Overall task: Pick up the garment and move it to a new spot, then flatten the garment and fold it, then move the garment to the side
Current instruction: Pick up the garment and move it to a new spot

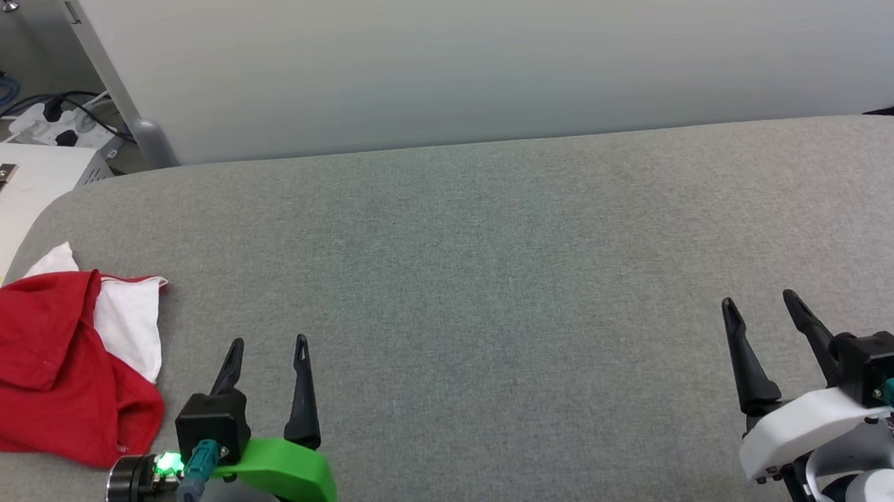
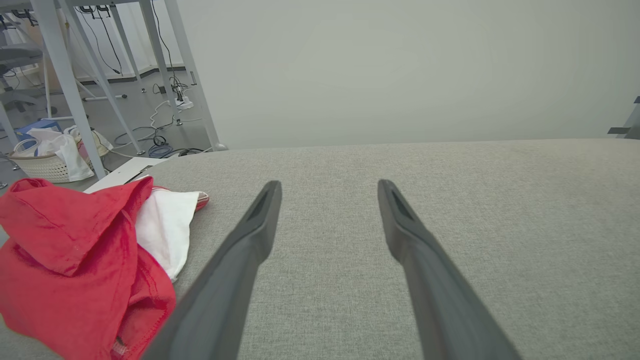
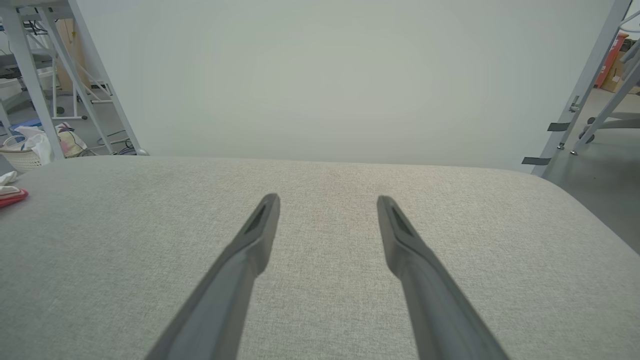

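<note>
The garment (image 1: 42,361) lies crumpled at the left edge of the grey fabric table (image 1: 495,279), red cloth bunched over a white sleeve. In the left wrist view the garment (image 2: 75,265) sits to the left of my fingers, apart from them. My left gripper (image 1: 268,346) stands open just right of the garment, nothing between its fingers (image 2: 260,220). My right gripper (image 1: 760,302) is open at the lower right over bare table, far from the garment. A sliver of the garment (image 3: 11,196) shows at the left edge of the right wrist view.
A pale partition wall (image 1: 481,47) rises behind the table. Left of the table stand a white box (image 1: 1,193), a power strip with cables (image 1: 59,127) and a laundry basket (image 2: 50,160) on the floor. Metal frame legs (image 3: 585,85) stand off the right corner.
</note>
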Controlling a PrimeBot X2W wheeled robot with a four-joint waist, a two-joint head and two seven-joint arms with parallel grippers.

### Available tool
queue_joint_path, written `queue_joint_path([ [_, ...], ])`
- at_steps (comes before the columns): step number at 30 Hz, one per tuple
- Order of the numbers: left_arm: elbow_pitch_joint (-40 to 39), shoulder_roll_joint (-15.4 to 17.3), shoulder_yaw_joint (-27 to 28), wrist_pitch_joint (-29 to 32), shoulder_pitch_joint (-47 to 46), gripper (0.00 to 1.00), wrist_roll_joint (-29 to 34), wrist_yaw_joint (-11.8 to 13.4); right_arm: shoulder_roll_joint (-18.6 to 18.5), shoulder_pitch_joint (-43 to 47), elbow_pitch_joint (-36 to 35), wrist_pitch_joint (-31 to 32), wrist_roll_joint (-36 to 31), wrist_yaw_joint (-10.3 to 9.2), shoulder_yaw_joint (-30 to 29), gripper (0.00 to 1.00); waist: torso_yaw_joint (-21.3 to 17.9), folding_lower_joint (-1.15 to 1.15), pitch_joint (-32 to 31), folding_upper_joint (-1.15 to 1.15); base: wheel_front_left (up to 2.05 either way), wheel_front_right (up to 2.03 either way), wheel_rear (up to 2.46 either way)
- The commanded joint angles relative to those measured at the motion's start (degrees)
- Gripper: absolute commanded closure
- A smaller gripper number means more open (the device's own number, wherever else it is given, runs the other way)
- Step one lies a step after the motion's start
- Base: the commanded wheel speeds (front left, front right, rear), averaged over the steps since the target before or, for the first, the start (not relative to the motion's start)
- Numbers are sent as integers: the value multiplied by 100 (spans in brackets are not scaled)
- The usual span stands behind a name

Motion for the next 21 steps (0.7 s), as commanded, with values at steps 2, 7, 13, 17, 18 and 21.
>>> queue_joint_path([
  [2, 40, 20, -3, -83, -139, 0, -29, -37, -12, -138, -63, -36, 45, 14, 3, 0, 49, 0, 13, 0, 0, 0, 0],
  [7, 76, 22, 22, -144, -179, 0, -62, -43, -14, -157, -153, -8, 35, 16, 59, 0, 192, 0, 28, 0, 0, 0, 0],
  [13, 88, 25, 102, -215, -210, 0, -106, -43, -15, -219, -238, 27, 20, 18, 196, 0, 426, 0, 63, 0, 0, 0, 0],
  [17, 90, 26, 163, -262, -210, 0, -118, -42, -18, -272, -259, 44, 5, 19, 308, 0, 613, 0, 83, 0, 0, 0, 0],
  [18, 91, 27, 178, -272, -203, 0, -125, -42, -23, -285, -258, 47, 5, 19, 342, 0, 654, 0, 84, 0, 0, 0, 0],
  [21, 108, 28, 232, -309, -200, 0, -151, -57, -54, -331, -249, 47, 13, 21, 444, 0, 823, 0, 91, 0, 0, 0, 0],
])
